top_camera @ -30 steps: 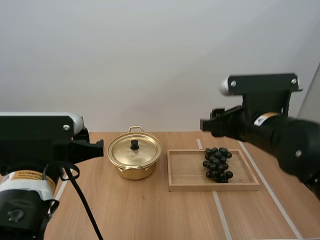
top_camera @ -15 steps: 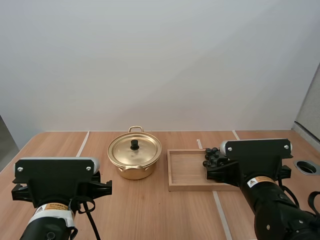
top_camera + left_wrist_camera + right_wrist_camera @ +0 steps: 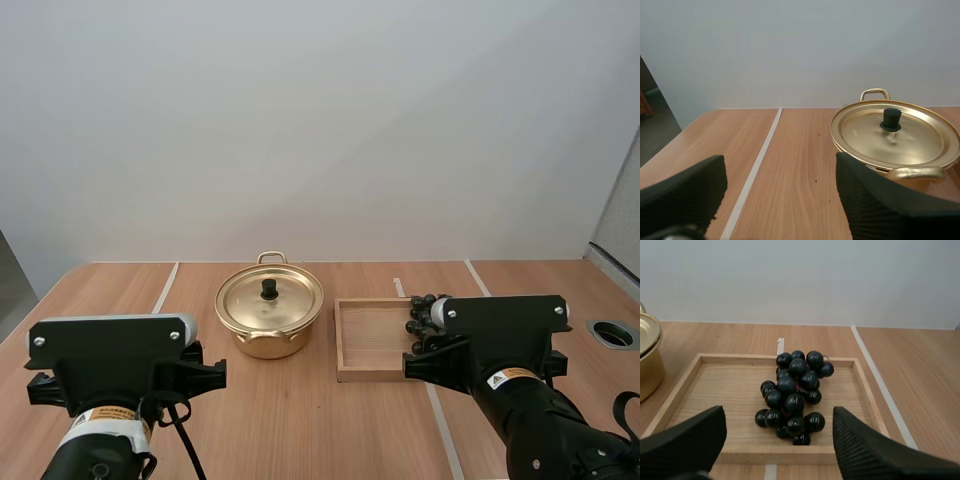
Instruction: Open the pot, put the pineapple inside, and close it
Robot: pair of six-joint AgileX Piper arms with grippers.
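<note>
Pale wood formed the surface [image 3: 300, 420], crossed by white tape lines [image 3: 164, 288] and backed by a plain light wall [image 3: 320, 120]. On it stood the gold pot [image 3: 268, 343], left of centre in the high view. Its lid [image 3: 290, 303] sat closed on the rim, with a black knob [image 3: 269, 289] upright in the middle. One looped handle [image 3: 271, 258] showed at the pot's far side and another [image 3: 915, 173] at its near side.

The fruit in sight was a bunch of dark grapes [image 3: 792, 395]. It lay inside a shallow wooden tray [image 3: 690, 375], near the tray's middle and touching none of its walls. The tray stood just to the right of the pot, with a narrow strip of bare wood between them.

The left gripper [image 3: 780, 167] was released. Its two ribbed fingers [image 3: 865, 200] stood wide apart with nothing between them, well above the wood. The pot stood ahead of it, beyond its right finger. The right gripper [image 3: 777, 415] was likewise released and held nothing. It faced the tray, and the grapes showed ahead in the gap between its fingers [image 3: 865, 450].

In the high view the left arm [image 3: 110, 400] was at the near edge, well short of the pot. The right arm [image 3: 520, 400] stood in front of the tray's right half and covered part of the bunch.
</note>
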